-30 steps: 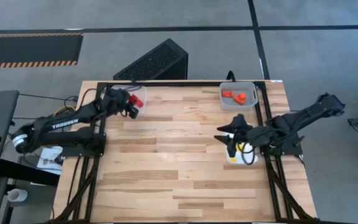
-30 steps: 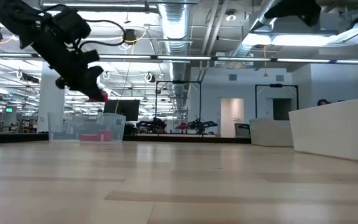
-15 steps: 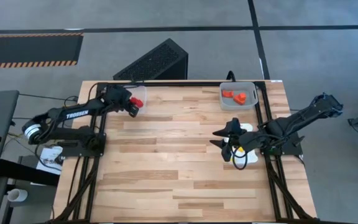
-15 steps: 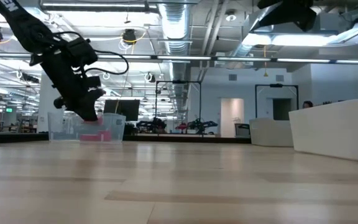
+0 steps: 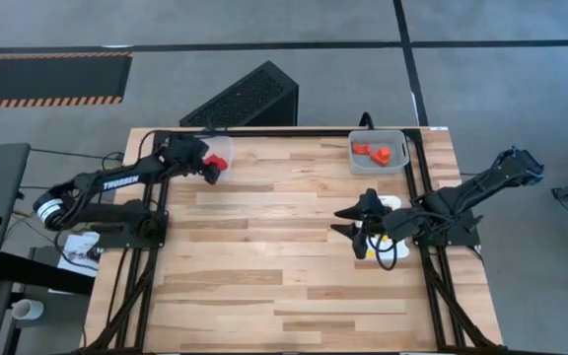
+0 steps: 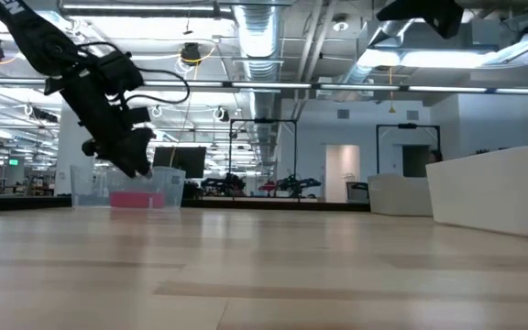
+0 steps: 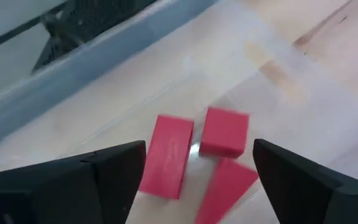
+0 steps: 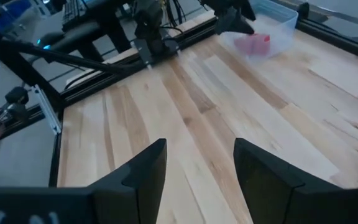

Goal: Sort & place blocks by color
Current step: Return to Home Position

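Observation:
Three red blocks (image 7: 166, 155) lie flat on the floor of the clear tray (image 5: 223, 148) at the table's far left corner. My left gripper (image 7: 194, 180) hangs open just above them, one finger on either side, touching none; in the low view it (image 6: 137, 163) slants down over the tray (image 6: 90, 188). Orange blocks (image 5: 373, 151) lie in the grey tray (image 5: 399, 138) at the far right. My right gripper (image 5: 353, 230) stands open and empty above bare wood, beside the white tray (image 5: 392, 204), which its arm mostly hides.
A black perforated box (image 5: 249, 99) lies beyond the table's far edge. The black frame rails (image 5: 420, 177) run along the table's sides. The wide wooden middle and near half of the table (image 5: 264, 266) hold nothing.
My left gripper has gone toward the far edge and down over the clear tray. The red block that showed at its fingertips a second ago is no longer there. My right gripper has shifted a little toward the table's left, off the white tray.

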You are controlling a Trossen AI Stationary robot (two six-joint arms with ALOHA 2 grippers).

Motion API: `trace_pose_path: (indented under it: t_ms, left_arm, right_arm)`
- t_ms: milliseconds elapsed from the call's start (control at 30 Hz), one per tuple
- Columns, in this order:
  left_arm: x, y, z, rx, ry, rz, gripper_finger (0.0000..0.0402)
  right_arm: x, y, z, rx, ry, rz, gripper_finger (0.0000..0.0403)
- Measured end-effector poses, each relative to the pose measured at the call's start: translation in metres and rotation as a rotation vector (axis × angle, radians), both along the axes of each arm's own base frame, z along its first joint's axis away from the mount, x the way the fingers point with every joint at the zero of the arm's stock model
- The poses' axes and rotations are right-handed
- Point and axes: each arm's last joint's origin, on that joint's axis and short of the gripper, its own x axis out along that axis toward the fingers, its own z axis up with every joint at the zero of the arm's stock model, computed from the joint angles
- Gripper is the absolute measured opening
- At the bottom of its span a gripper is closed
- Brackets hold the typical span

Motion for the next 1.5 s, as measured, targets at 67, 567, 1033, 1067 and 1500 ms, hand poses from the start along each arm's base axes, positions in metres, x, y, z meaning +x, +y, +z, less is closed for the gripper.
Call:
trace_pose_path:
  t_ms: [67, 567, 1033, 1067, 1500]
  left_arm:
    - [0.0, -0.003, 0.006, 0.005, -0.044, -0.029, 0.0285]
    - [-0.031, -0.092, 0.107, 0.319, -0.678, -0.406, 0.0131]
    - [-0.063, -0.129, 0.123, 0.439, -0.86, -0.637, 0.0001]
    - [-0.063, -0.129, 0.124, 0.449, -0.866, -0.645, 0.0001]
    - [-0.092, -0.141, 0.127, 0.592, -0.952, -0.742, 0.0]
  right_arm:
    - [0.0, 0.002, 0.001, -0.011, -0.006, 0.01, 0.0207]
    - [-0.052, 0.008, 0.071, -0.248, -0.283, 0.16, 0.0169]
    - [-0.073, -0.021, 0.024, -0.362, -0.498, 0.266, 0.0008]
    - [-0.072, -0.024, 0.017, -0.364, -0.531, 0.267, 0.001]
    - [-0.067, -0.052, -0.04, -0.362, -0.439, 0.244, 0.0008]
